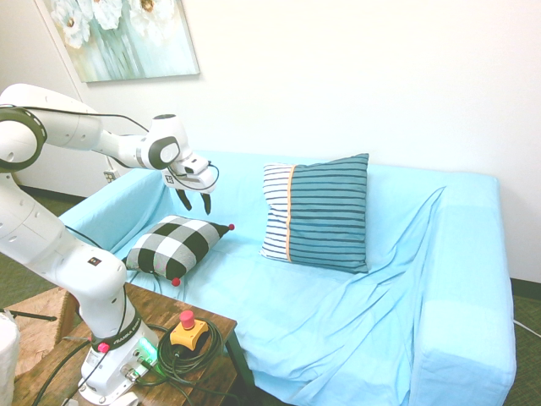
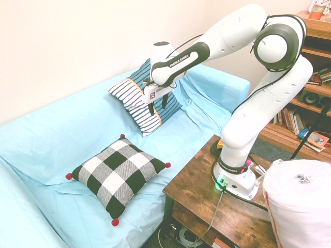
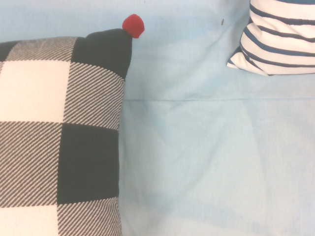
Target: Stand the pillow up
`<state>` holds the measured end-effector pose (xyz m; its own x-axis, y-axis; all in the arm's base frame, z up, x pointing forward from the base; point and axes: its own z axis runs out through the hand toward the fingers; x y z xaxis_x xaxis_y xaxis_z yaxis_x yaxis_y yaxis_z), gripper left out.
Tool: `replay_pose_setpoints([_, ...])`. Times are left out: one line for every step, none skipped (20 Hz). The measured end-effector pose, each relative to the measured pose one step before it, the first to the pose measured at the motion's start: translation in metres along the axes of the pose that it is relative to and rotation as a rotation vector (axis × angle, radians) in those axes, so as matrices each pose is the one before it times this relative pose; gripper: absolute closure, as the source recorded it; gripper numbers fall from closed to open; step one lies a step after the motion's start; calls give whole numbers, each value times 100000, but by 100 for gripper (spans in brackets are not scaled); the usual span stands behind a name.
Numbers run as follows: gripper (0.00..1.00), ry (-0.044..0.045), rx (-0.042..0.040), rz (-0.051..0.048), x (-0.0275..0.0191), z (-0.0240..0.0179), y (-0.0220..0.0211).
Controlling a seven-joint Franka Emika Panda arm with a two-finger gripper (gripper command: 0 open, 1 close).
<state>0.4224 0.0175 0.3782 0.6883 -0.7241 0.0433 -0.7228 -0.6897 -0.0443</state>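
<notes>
The checked pillow is laid flat on the seat of the sofa, which is covered by a light blue sheet. The pillow is located at the seat end nearest the arm's base, close to the front edge. A black-and-white buffalo plaid pattern is shown on its upper face, and a red pom-pom is fitted at each visible corner. The pillow is not leaned against the backrest.

The gripper is held in the air above the seat, just beyond the far corner of the checked pillow, and no contact with the pillow is made. The fingers are seen spread apart, pointed downward, with nothing between them.

A larger striped pillow, teal and white with an orange line, is stood upright against the backrest, well apart from the checked pillow.

In the wrist view, the checked pillow is shown with one pom-pom at its corner, a strip of bare sheet beside it, and a corner of the striped pillow beyond.

A wooden table is placed in front of the sofa.
</notes>
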Motion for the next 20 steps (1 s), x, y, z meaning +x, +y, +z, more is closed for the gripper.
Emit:
replay_pose_setpoints([0,-112,-108,-37,-5,67,-8])
replay_pose_setpoints([0,-108,-169,-291,-101,119,-55])
replay_pose_setpoints([0,-107,-314,-930,-348,262,-206])
replay_pose_setpoints([0,-125,-535,-1556,-735,397,-427])
replay_pose_setpoints([0,80,-530,-1537,-1108,542,-600])
replay_pose_setpoints([0,-32,-902,-1831,-1582,799,-721])
replay_pose_setpoints([0,-101,-1355,-1932,-2036,987,-880])
replay_pose_setpoints([0,-34,-1356,-2170,-2199,1009,-906])
replay_pose_setpoints([0,229,-895,-2081,-2151,1042,-829])
replay_pose_setpoints([0,-179,-1185,-1697,-2109,1041,-795])
replay_pose_setpoints([0,28,-569,-1514,-1915,1001,-769])
replay_pose_setpoints([0,-52,-258,-1042,-1984,1138,-867])
replay_pose_setpoints([0,-168,-206,-1019,-1877,1242,-778])
replay_pose_setpoints([0,-23,-162,-1088,-1839,1398,-772])
replay_pose_setpoints([0,-391,-260,-723,-1687,1575,-590])
replay_pose_setpoints([0,-598,-615,-586,-1380,1470,-487])
replay_pose_setpoints([0,-434,-73,288,-1109,1470,-356])
replay_pose_setpoints([0,-543,-261,1128,-851,1139,-337])
replay_pose_setpoints([0,399,578,1063,-638,891,-272])
replay_pose_setpoints([0,406,1021,1719,-617,828,-129])
